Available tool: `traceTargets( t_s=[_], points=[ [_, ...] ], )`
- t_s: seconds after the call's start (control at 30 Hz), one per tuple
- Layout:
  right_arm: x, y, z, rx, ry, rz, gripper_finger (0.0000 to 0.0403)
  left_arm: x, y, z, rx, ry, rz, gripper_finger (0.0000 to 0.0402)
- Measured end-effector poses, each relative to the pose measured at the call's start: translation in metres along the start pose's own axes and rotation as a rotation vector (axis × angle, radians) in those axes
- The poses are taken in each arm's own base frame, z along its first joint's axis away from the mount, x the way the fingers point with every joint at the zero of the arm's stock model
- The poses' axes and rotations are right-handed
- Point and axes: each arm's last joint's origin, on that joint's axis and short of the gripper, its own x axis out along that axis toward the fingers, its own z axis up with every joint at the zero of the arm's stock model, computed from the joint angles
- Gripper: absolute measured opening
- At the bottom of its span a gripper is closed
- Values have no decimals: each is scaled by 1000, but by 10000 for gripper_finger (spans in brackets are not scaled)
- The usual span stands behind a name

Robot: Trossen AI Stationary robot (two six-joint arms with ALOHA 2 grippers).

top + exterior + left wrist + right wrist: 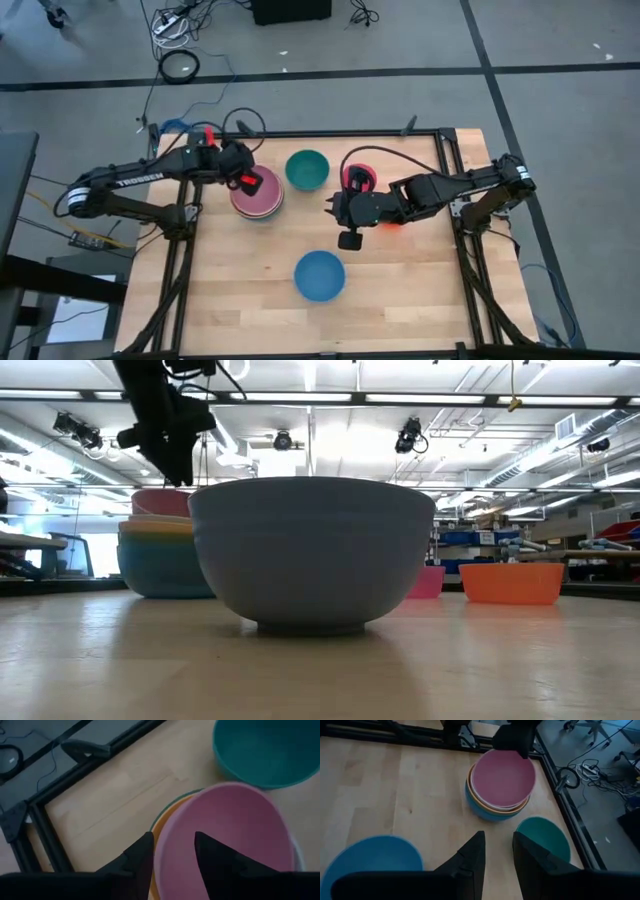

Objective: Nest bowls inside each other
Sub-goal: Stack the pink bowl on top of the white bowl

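Note:
A stack of bowls (258,196) stands at the table's far left, a light blue one at the bottom and a pink bowl (225,825) on top. My left gripper (172,837) is open at this stack's far-left side, one finger inside the pink bowl and one outside. A teal bowl (307,170) stands beside the stack. A magenta bowl (358,178) and a red-orange bowl (392,225) are partly hidden under my right arm. A blue bowl (320,276) stands alone toward the near edge. My right gripper (497,837) hangs open above the table's middle with nothing between its fingers. My left gripper's fingers stand astride the pink bowl's rim (162,845), slanting down from the table's left. One finger (215,852) is over the bowl's inside and the other (137,855) is outside it. Whether either finger touches the rim, I cannot tell. The bowl sits nested in the stack.
Black frame rails (445,160) run along the table's sides and far edge, with cables on the floor beyond. Bare wood lies at the near left (230,300) and near right (420,300). In the low view the blue bowl (310,550) fills the middle.

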Motion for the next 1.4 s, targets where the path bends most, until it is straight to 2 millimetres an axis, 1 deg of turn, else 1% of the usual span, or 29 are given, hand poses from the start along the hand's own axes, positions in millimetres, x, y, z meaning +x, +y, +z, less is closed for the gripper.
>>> traceTargets(
  t_s=[0.27,0.5,0.7,0.87,0.93,1.03,1.2,1.4],
  points=[
    [0,0,0,1,0,-1,87,19,-4,-13,-13,95,8,152],
    [1,-2,0,9,2,-5,87,19,-5,-11,-43,84,-1,152],
    [2,-4,0,14,3,-10,87,20,-3,-20,-54,193,26,152],
    [3,-5,0,17,2,-12,87,19,-3,-20,-43,183,35,152],
    [3,-6,0,19,2,-14,87,17,-2,-19,-41,177,42,152],
    [4,-7,1,21,3,-17,87,8,-3,-10,-44,136,16,152],
    [5,-9,1,24,4,-22,87,-5,-8,-3,-17,99,-36,152],
    [6,-12,1,31,7,-31,87,-5,-11,-3,-5,117,-65,152]
  ],
)
